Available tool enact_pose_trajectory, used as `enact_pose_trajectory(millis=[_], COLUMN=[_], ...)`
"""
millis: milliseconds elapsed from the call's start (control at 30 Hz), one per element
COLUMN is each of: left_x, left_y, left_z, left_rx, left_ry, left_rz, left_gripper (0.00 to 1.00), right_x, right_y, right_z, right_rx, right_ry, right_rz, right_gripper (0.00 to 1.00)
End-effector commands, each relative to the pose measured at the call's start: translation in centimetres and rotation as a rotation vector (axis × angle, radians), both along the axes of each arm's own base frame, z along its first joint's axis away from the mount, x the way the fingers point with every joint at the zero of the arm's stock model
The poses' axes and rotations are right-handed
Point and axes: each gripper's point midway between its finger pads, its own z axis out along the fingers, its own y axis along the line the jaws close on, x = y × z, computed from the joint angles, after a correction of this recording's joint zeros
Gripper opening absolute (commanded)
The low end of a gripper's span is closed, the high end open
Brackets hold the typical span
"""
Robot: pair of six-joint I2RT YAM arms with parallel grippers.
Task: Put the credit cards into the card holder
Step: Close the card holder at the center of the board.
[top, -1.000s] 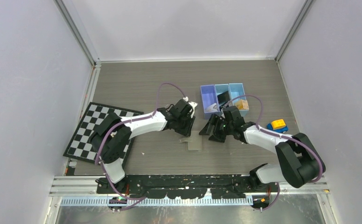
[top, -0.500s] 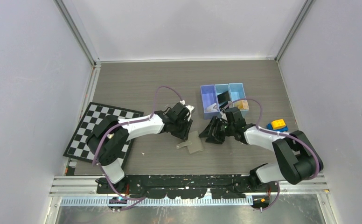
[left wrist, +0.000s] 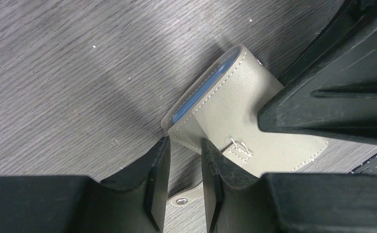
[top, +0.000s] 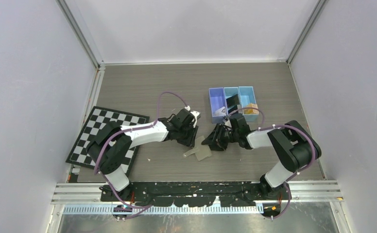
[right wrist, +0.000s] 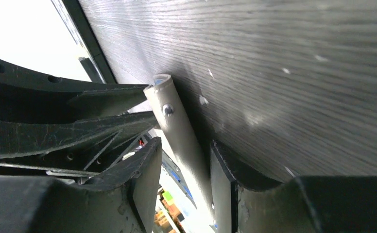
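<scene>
Grey-taupe stitched leather over a pale blue lining: logging the card holder [top: 202, 150] as lying on the table [top: 152, 82] between the two pincers, partly unfolded, with one flap tilting up off the wood.

Placing the left pincer [left wrist: 184, 150] at the holder's tab end, with its fingers [left wrist: 155, 184] standing narrowly apart and straddling the snap tab [left wrist: 181, 199]. Not managing to tell whether the pads are pinching the tab or only flanking it.

Placing the right pincer [right wrist: 186, 148] on the opposite side, partly open. Finding the raised flap running edge-on down its gap, long axis in line with the fingers. Seeing background showing between the flap and one finger, and the other finger [right wrist: 223, 184] seeming to be touching it. Not counting this as a grip yet.

Judging the step in hand as closing the right pincer on the holder's edge.

Locating what appear to be the credit cards [top: 251, 108] in the blue tray [top: 247, 89], beyond the right pincer and apart from the holder; too small for confirming. Reckoning the right arm as sitting nearer to them, and the left as better placed for pinning the holder down.
</scene>
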Motion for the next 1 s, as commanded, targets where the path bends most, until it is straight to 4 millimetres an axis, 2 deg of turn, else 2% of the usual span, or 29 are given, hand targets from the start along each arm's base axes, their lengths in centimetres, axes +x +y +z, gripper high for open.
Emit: enact_pose_trajectory(millis=[0,67,233,400,533,633,767,867,900,967], left_x=[-0.7,-0.7,-0.5,1.0,2.4,2.9,4.1,5.0,5.2,5.6], left_y=[1.0,0.9,0.3,-0.4,0.0,0.7,2.9,4.6,5.2,6.3], left_z=[-0.9,-0.9,-0.5,1.9,4.5,6.1,7.9,8.9,8.9,8.9], left_rx=[0.031,0.026,-0.012,-0.056,-0.096,-0.121,-0.124,-0.140,-0.138,-0.143], left_ry=[0.014,0.013,0.000,-0.058,-0.113,-0.142,-0.202,-0.226,-0.233,-0.242], left_rz=[0.005,0.004,0.002,0.012,0.034,0.051,0.116,0.171,0.190,0.224], left_gripper=[0.30,0.29,0.29,0.42,0.55,0.63,0.73,0.75,0.75,0.75], right_x=[0.3,0.4,1.1,1.6,1.5,1.3,1.6,1.8,2.1,2.0], right_y=[1.8,2.4,3.1,2.2,0.1,-1.9,-5.2,-7.5,-8.8,-9.8], right_z=[0.0,-0.1,0.8,2.0,2.8,4.4,7.3,9.5,9.9,10.2], right_rx=[0.053,0.066,0.112,0.035,-0.137,-0.267,-0.515,-0.723,-0.829,-0.941], right_ry=[-0.016,-0.013,-0.029,-0.086,-0.150,-0.213,-0.318,-0.380,-0.394,-0.384], right_rz=[0.017,0.020,-0.001,-0.009,0.008,0.027,0.072,0.125,0.124,0.162], right_gripper=[0.44,0.38,0.14,0.02,0.01,0.01,0.01,0.00,0.01,0.00])
